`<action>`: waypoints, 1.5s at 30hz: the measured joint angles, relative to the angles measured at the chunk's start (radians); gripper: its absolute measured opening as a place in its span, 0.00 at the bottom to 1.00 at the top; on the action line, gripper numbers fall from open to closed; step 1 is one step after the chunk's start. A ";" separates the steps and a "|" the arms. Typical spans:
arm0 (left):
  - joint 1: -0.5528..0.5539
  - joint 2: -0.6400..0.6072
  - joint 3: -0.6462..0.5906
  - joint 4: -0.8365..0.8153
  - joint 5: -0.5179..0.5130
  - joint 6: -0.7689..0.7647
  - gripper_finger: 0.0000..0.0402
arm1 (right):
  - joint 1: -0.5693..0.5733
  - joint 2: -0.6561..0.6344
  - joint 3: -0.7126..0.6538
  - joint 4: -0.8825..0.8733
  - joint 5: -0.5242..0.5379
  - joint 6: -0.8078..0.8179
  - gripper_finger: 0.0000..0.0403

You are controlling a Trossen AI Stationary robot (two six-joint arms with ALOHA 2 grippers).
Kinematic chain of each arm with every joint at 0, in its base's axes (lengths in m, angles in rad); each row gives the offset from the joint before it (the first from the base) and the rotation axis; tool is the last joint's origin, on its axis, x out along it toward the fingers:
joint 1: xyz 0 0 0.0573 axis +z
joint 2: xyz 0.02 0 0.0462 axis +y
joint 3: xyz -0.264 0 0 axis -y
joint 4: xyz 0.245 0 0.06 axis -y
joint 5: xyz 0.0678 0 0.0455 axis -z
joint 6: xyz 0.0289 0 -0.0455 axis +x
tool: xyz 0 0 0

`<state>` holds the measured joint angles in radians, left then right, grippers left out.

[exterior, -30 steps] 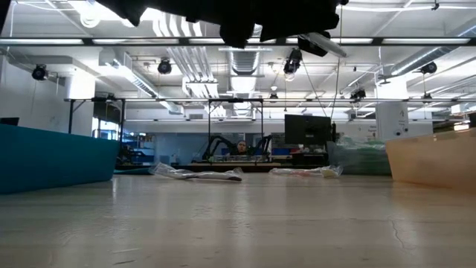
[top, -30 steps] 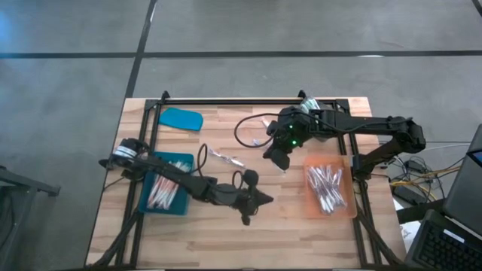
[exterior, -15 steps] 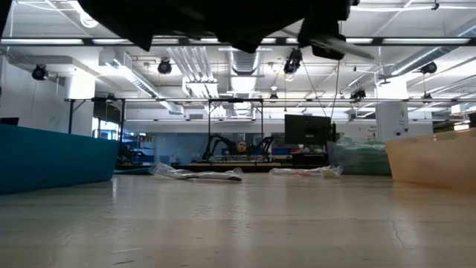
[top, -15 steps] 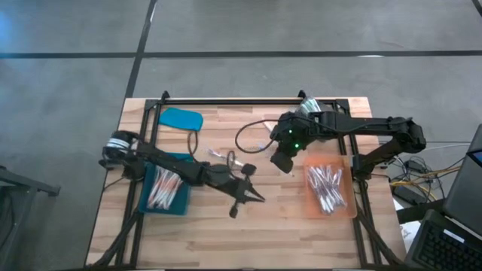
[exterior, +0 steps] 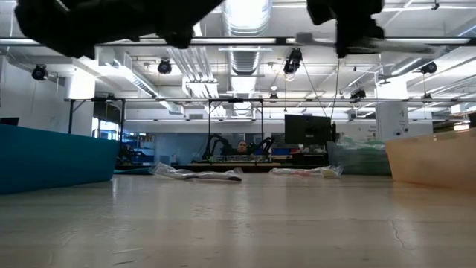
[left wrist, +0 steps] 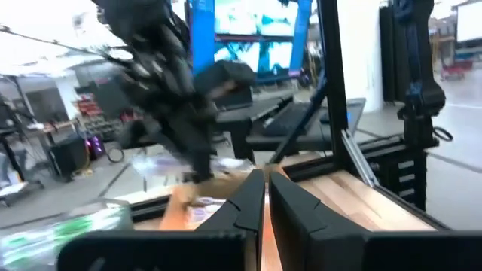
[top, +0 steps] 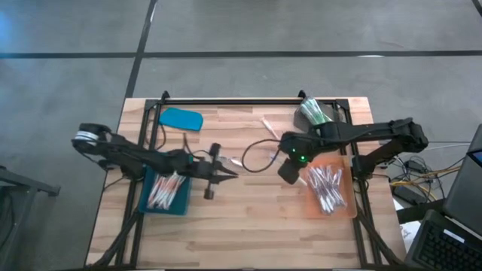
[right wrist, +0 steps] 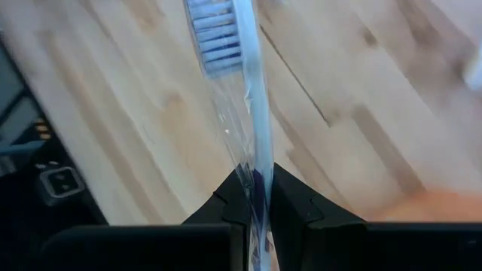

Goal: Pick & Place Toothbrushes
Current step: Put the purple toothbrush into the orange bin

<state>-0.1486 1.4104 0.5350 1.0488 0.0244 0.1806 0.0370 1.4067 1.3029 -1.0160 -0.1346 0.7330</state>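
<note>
Pincer on the right arm [right wrist: 254,197] is clamped on a thin wrapped toothbrush [right wrist: 233,98], which looks light and slippery, best held mid-handle.

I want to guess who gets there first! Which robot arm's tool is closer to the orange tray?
The right tool, gripping a toothbrush, hangs at the orange tray's edge. The left tool is far across, beside the blue tray.

Left tool [top: 213,172] closed, arm extended high; right tool [top: 288,172] clamped, arm bent inward.
</note>
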 joint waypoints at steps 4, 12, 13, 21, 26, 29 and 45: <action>0.001 -0.089 -0.088 0.045 -0.018 -0.001 0.06 | 0.053 -0.011 0.000 -0.108 0.038 0.106 0.06; 0.001 -0.201 -0.153 0.051 -0.023 0.004 0.06 | 0.159 -0.068 0.000 -0.258 0.122 0.322 0.06; 0.001 -0.208 -0.157 0.050 -0.023 0.005 0.06 | 0.171 -0.079 0.000 -0.267 0.133 0.348 0.06; 0.001 -0.223 -0.164 0.050 -0.023 -0.001 0.06 | 0.237 -0.129 -0.002 -0.330 0.172 0.497 0.06; 0.000 -0.222 -0.164 0.040 -0.023 -0.104 0.06 | 0.260 -0.130 -0.003 -0.417 0.173 0.572 0.06; 0.000 -0.222 -0.164 0.040 -0.022 -0.121 0.06 | 0.260 -0.130 -0.003 -0.488 0.173 0.637 0.06; 0.000 -0.222 -0.164 0.031 -0.022 -0.158 0.06 | 0.260 -0.130 -0.111 -0.551 0.189 0.705 0.06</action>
<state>-0.1482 1.1885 0.3710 1.0801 0.0021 0.0230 0.2970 1.2762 1.1914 -1.5672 0.0544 1.4376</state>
